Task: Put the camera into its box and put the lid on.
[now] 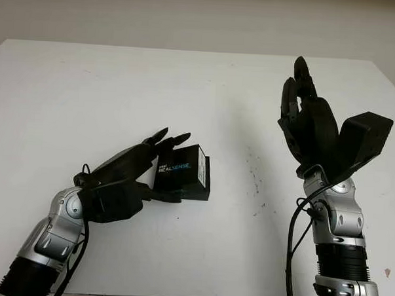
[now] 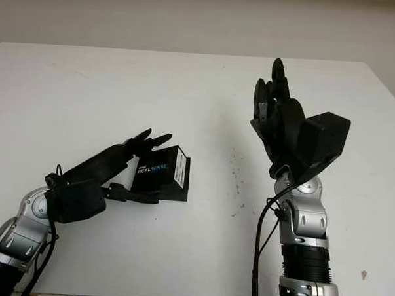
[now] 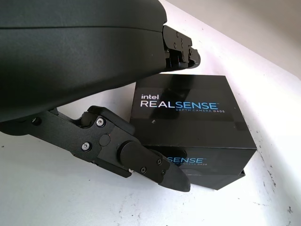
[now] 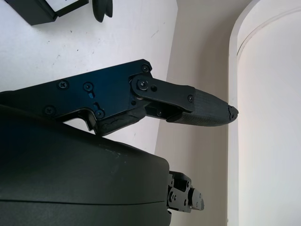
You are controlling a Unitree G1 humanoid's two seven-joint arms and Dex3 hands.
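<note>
A black Intel RealSense camera box [image 1: 183,170] lies on the white table [image 1: 89,84] with its lid on; a strip of the base shows past the lid's right edge. My left hand [image 1: 173,168] is at the box's left end, long fingers [image 1: 168,140] stretched past its far corner and the thumb [image 3: 155,169] along its near side. I cannot tell whether they press on it. My right hand [image 1: 307,113] is raised above the right part of the table, palm facing left and open, holding nothing. The camera itself is hidden.
Small dark specks [image 1: 252,173] mark the table between the box and the right arm. The table's far edge [image 1: 188,50] meets a pale wall. The right arm's cable [image 1: 291,244] hangs near the front edge.
</note>
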